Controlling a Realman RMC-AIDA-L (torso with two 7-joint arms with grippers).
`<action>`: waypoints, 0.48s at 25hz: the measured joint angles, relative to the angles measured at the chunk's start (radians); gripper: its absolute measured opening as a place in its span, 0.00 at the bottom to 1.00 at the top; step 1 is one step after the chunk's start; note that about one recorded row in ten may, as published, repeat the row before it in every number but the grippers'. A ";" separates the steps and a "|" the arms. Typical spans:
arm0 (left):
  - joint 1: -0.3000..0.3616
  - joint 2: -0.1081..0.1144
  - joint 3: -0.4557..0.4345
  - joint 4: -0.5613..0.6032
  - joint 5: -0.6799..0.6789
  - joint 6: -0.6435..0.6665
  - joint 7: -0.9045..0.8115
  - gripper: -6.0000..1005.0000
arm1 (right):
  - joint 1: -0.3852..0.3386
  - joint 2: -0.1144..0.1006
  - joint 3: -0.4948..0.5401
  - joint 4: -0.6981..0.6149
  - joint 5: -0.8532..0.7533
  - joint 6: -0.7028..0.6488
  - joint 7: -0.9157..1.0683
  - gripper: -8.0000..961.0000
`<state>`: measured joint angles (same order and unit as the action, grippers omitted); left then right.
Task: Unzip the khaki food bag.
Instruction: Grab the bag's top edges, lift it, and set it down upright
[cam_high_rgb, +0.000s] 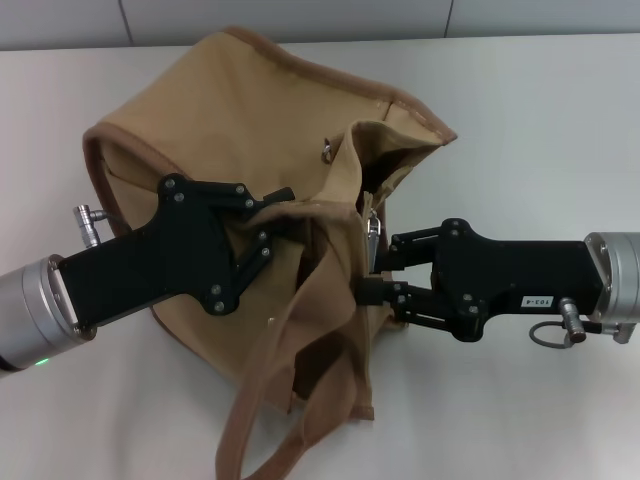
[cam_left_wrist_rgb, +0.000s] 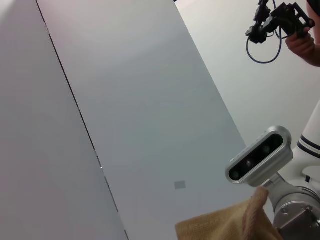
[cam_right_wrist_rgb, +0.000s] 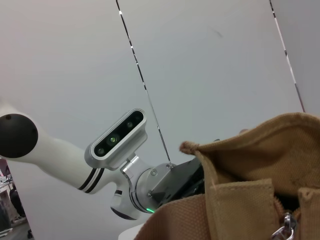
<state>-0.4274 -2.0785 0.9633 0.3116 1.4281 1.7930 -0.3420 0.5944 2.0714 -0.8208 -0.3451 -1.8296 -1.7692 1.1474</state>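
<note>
The khaki food bag (cam_high_rgb: 250, 110) lies slumped on the white table (cam_high_rgb: 540, 120), its top gaping to show a dark inside. Its metal snap (cam_high_rgb: 326, 150) faces up and a strap handle (cam_high_rgb: 300, 420) trails toward the front edge. My left gripper (cam_high_rgb: 272, 222) comes in from the left, shut on bunched fabric at the bag's top edge. The silver zipper pull (cam_high_rgb: 373, 230) hangs free beside my right gripper (cam_high_rgb: 382, 266), which is open next to the bag's right edge. The bag (cam_right_wrist_rgb: 240, 200) and pull (cam_right_wrist_rgb: 286, 223) show close in the right wrist view. A corner of the bag (cam_left_wrist_rgb: 220, 227) shows in the left wrist view.
A grey wall runs behind the table's far edge. The left wrist view shows the right arm's wrist camera (cam_left_wrist_rgb: 260, 155) and a person's hand (cam_left_wrist_rgb: 302, 42) holding a cabled device up high. The right wrist view shows the left arm's wrist camera (cam_right_wrist_rgb: 117, 140).
</note>
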 joint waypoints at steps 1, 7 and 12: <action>0.000 0.000 0.000 0.000 0.000 0.000 0.000 0.09 | 0.000 0.000 0.000 0.000 0.000 0.001 0.000 0.44; 0.000 0.000 0.008 0.000 -0.001 0.000 0.000 0.09 | -0.001 0.003 0.008 0.002 0.001 0.009 0.000 0.39; 0.002 0.000 0.009 -0.010 -0.001 0.000 0.005 0.09 | -0.012 0.002 0.035 0.002 0.008 0.017 0.021 0.31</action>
<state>-0.4250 -2.0784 0.9725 0.3012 1.4267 1.7933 -0.3370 0.5820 2.0738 -0.7862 -0.3436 -1.8212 -1.7526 1.1681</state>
